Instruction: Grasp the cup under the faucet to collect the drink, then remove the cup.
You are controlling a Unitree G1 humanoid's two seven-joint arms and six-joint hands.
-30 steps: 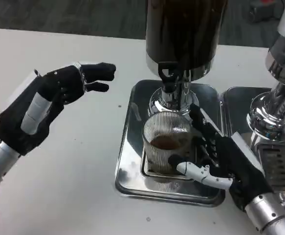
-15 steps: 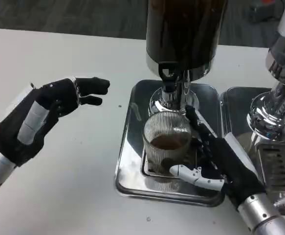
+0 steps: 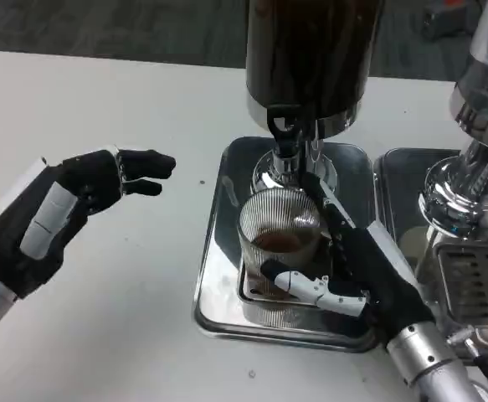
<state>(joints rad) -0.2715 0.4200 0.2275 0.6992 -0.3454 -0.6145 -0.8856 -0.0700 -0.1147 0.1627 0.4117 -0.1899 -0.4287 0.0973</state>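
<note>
Here, the right hand (image 3: 357, 276) is wrapping its fingers around the cup (image 3: 279, 243) under the faucet (image 3: 284, 134).
The cup — ribbed clear glass, holding a little brown drink — is sitting on the steel drip tray (image 3: 218, 251), beneath the dark dispenser (image 3: 310, 59). The left hand (image 3: 68, 209) is hovering over the white table (image 3: 126, 318), fingers loosely spread, gripping nothing.

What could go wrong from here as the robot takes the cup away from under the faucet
1. The right hand wraps the ribbed glass cup, which holds brown drink; tilting it on lift-off could spill.
2. The cup sits close beneath the faucet, so raising it straight up may knock the spout.
3. The tray has a raised rim; dragging the cup outward could catch on it.
</note>
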